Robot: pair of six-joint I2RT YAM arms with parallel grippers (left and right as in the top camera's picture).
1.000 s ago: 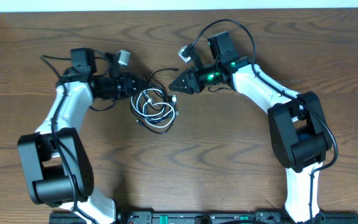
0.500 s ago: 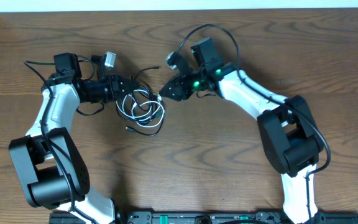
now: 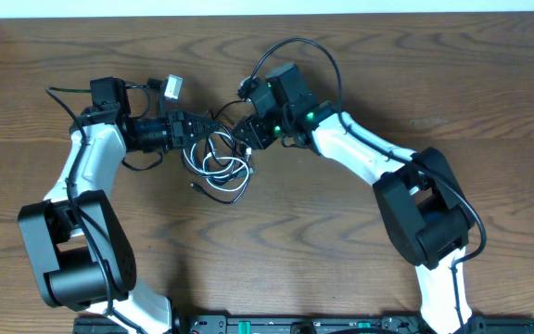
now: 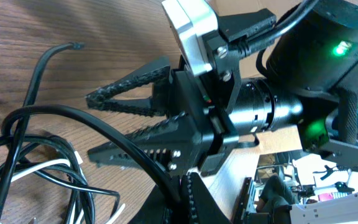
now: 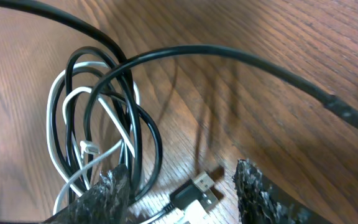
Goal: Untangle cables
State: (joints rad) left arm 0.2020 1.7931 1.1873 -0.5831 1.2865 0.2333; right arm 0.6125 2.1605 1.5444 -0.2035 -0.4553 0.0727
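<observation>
The black cable (image 3: pixel 226 188) and the white cable (image 3: pixel 208 160) lie coiled together in small loops on the table between my two grippers. My left gripper (image 3: pixel 199 130) is at the tangle's upper left edge. In the left wrist view it (image 4: pixel 178 188) is shut on a strand of the black cable (image 4: pixel 104 121). My right gripper (image 3: pixel 241 141) is open at the tangle's upper right. In the right wrist view its fingers (image 5: pixel 107 193) straddle a USB plug (image 5: pixel 199 186) lying on the wood. The black loops (image 5: pixel 146 134) and white loops (image 5: pixel 55 106) lie just beyond.
The wooden table (image 3: pixel 341 241) runs to a white wall at the back. The right arm's camera housing and green light (image 4: pixel 337 50) loom close in the left wrist view. Thick black arm wires arch over both wrists (image 3: pixel 290 44).
My right gripper has moved left and down to the tangle's edge. My left gripper swung left and then partly back right, dragging the coiled cables a little leftward.
</observation>
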